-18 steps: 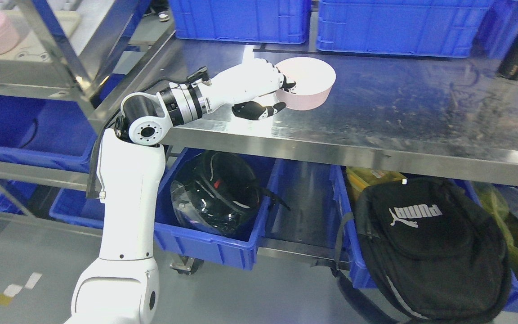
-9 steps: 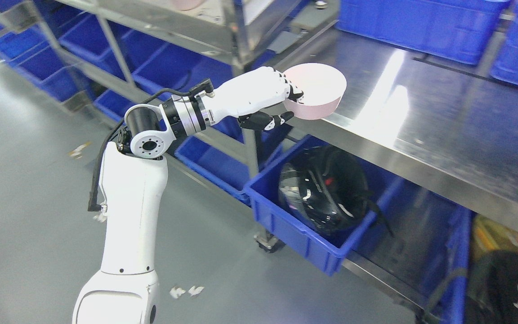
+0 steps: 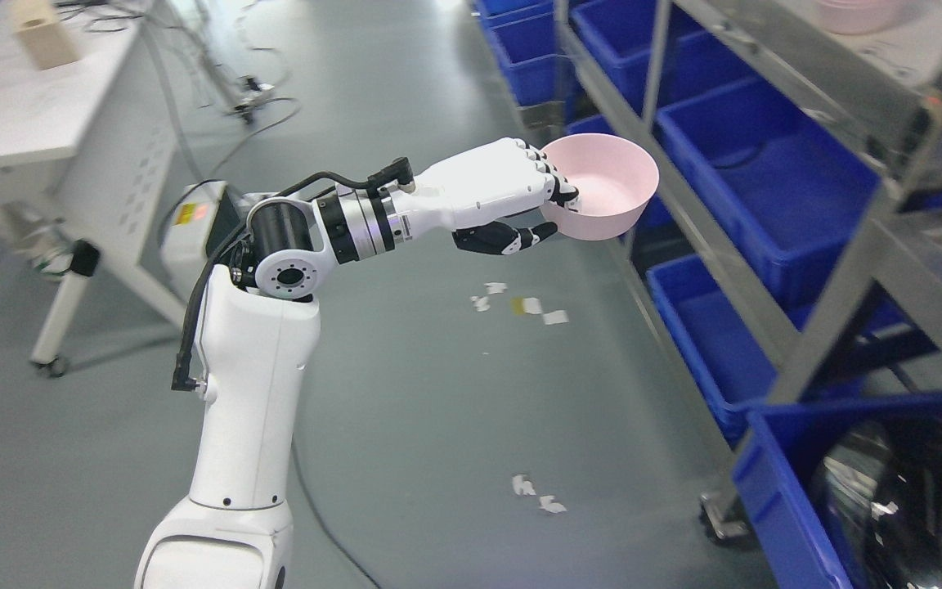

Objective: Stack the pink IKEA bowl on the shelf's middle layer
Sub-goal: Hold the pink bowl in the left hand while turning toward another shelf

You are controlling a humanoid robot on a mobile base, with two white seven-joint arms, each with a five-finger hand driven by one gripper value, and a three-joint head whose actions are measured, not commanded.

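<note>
While the base swings round, the whole view has panned: a second ago the camera faced the steel worktop with the bowl just lifted off it, now it looks down the aisle along the shelf (image 3: 773, 327). That shift is camera motion, not the objects moving. What holds constant is the grip: left hand (image 3: 520, 204) keeps the pink bowl (image 3: 606, 186) pinched at its near rim, fingers over the edge and thumb under the wall, same pose relative to the wrist in all three frames. Bowl is upright, mouth slightly tilted toward the camera, carried in the air over the grey floor, near the shelf's front post but not touching anything. Right arm not visible. Up top right, a pink bowl-like shape (image 3: 855, 12) sits on a steel shelf level, cropped by the frame edge; possibly the stack target, can't confirm which layer. My read: pick is done, transport is underway, grasp looks stable. Next the base keeps turning left, away from this shelf, with the bowl still held.
</note>
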